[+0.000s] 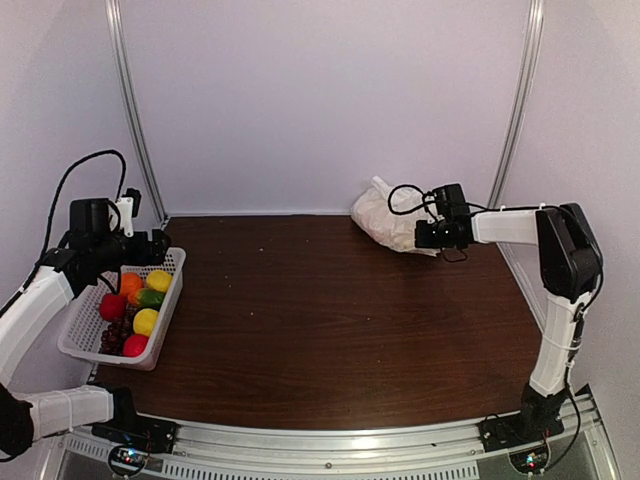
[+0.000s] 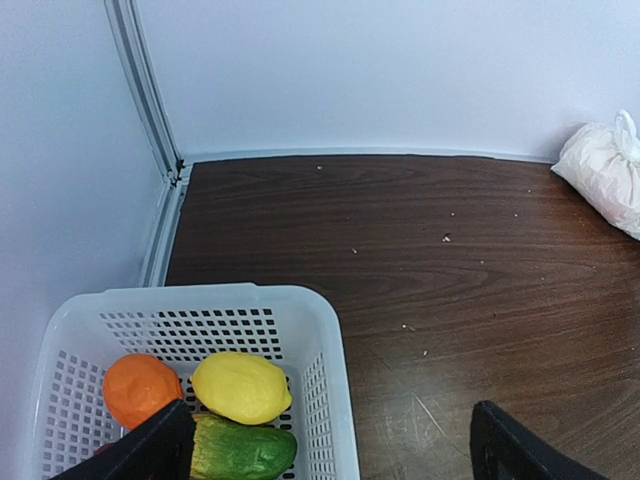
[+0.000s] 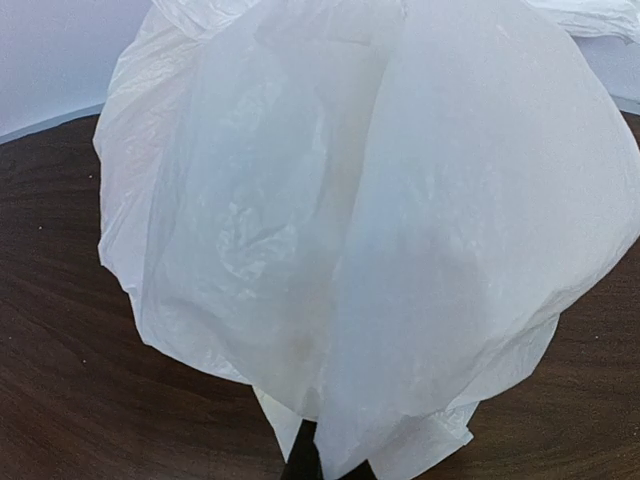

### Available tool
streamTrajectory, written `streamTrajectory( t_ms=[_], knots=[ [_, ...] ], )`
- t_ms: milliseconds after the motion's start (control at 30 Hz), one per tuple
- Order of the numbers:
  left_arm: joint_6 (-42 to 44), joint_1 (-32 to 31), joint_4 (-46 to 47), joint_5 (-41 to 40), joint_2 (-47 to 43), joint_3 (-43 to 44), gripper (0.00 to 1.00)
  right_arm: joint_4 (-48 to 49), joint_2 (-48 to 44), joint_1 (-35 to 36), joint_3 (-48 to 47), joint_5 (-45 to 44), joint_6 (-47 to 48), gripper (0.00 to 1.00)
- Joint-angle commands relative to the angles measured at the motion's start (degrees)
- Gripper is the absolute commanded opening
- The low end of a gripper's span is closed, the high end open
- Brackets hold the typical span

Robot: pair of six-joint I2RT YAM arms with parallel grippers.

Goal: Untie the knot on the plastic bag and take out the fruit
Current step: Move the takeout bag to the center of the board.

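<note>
Right pincer [image 3: 312, 464], fully closed, pinches the plastic bag [image 3: 380, 220].

this looks like a robot test lab: a dark wooden table [image 1: 330, 320] stands inside a plain white enclosure of bare walls [image 1: 320, 100] and aluminium posts [image 1: 134, 110], with the left arm [image 1: 35, 310] and right arm [image 1: 560, 300] bolted to a metal rail [image 1: 350, 438] at its near edge.

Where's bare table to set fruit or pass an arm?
Free: the tabletop between the basket and the plastic bag, down to the near edge. Crowded: far-right corner, right tool gripping the bag; left edge, left tool over the basket.
</note>
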State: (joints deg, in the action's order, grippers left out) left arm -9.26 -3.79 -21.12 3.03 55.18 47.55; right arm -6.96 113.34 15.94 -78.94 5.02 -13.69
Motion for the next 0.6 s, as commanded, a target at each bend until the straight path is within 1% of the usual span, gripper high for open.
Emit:
streamTrajectory(
  t_ms=[0, 367, 567],
  knots=[
    [0.7, 0.4, 0.8, 0.9, 0.3, 1.3, 0.97, 1.0, -5.0, 3.9, 5.0, -1.2, 0.4, 0.00],
    [0.0, 0.3, 1.8, 1.5, 0.1, 0.7, 0.97, 1.6, -18.1, 16.2, 19.8, -3.8, -2.9, 0.00],
    [0.4, 0.3, 2.4, 4.2, -0.3, 0.4, 0.97, 3.3, -25.5, 23.8, 28.5, -2.3, -8.2, 0.00]
  ],
)
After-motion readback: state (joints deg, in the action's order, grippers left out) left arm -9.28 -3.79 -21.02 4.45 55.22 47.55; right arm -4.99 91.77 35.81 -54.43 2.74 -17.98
